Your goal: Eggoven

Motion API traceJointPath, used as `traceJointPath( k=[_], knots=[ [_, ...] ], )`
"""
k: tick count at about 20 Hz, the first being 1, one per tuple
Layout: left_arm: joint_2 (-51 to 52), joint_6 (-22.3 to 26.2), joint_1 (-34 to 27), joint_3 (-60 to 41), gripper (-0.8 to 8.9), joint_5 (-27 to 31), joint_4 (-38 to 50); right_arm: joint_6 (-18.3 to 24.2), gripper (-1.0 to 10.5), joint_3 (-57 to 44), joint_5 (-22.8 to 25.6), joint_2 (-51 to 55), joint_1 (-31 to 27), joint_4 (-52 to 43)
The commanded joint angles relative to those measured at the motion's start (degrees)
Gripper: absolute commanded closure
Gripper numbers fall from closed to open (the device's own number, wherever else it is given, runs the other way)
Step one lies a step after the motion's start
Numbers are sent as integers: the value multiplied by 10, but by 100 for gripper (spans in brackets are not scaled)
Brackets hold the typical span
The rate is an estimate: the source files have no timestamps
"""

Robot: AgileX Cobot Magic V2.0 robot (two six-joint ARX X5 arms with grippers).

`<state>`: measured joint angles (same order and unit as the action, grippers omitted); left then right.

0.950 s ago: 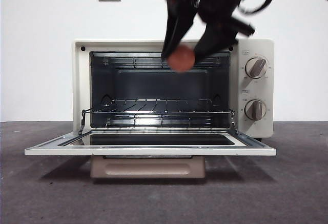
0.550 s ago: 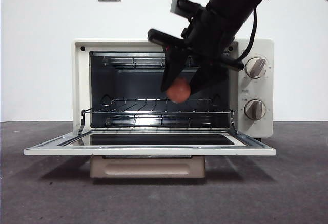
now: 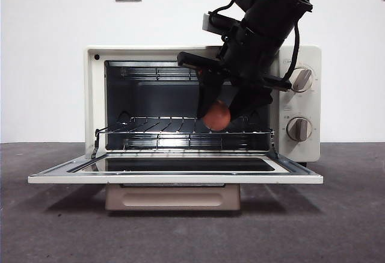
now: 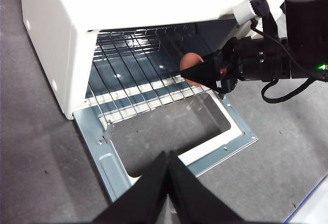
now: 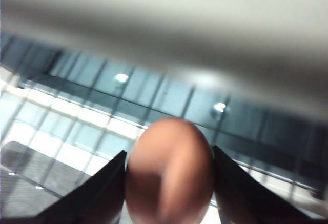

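We have the egg (image 3: 216,116) clamped between the two black fingers of our right gripper (image 3: 219,118), one pressing on each side, so it cannot roll or drop on its way in. In the front view it hangs just above the wire rack (image 3: 180,132), inside the mouth of the toaster oven (image 3: 93,94), toward the side where the two dials (image 3: 299,79) sit. We cannot tell whether its underside touches the wires. The right wrist view shows the same grip close up: the egg fills the gap between the fingers, with the bars of the rack and the oven's bright floor behind it. The door (image 3: 174,177) lies fully open and flat, with its handle (image 3: 173,197) underneath, which leaves the cavity open for the arm to reach in from above and in front at a slant. Our left gripper (image 4: 168,157) waits well back over the tabletop (image 3: 54,227), its fingers pressed together on nothing, and it looks on at the oven from outside. We judge the carrying nearly done: what is left is to set the egg down on the rack, between two wires so it stays put, loosen the grip gently, and draw the arm out without catching the oven's upper edge.
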<state>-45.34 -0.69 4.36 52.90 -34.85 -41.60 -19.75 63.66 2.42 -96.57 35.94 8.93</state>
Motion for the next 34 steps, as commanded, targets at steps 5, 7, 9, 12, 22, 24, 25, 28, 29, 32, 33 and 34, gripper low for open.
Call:
traceJointPath(
  k=[5,7,9,12,22,24,25,28,29,32,33,34],
  knots=[
    [-3,7,0,5,807,-3,4,-4,721,3,4,-23,12,4],
    [-3,7,0,5,807,-3,4,-4,696,3,8,-23,15,0],
    [-3,6,0,5,807,-3,4,-4,672,3,9,-23,17,-12],
    [-3,6,0,5,807,-3,4,-4,662,3,9,-22,17,-16],
    [-3,6,2,5,807,-3,5,12,650,3,37,-9,17,-7],
    [-3,4,2,5,807,-3,5,20,650,3,59,5,18,-8],
    [-3,4,2,5,807,-3,5,21,649,4,67,12,18,-8],
    [-3,4,2,5,807,-3,5,22,649,4,66,39,17,3],
    [-3,4,2,5,807,-3,5,23,649,4,67,48,17,10],
    [-3,4,2,5,807,-3,5,24,649,4,66,83,27,17],
    [-3,5,2,5,807,-3,5,24,649,4,66,103,32,21],
    [-4,5,2,5,807,-3,6,24,650,4,66,126,38,28]
  ],
)
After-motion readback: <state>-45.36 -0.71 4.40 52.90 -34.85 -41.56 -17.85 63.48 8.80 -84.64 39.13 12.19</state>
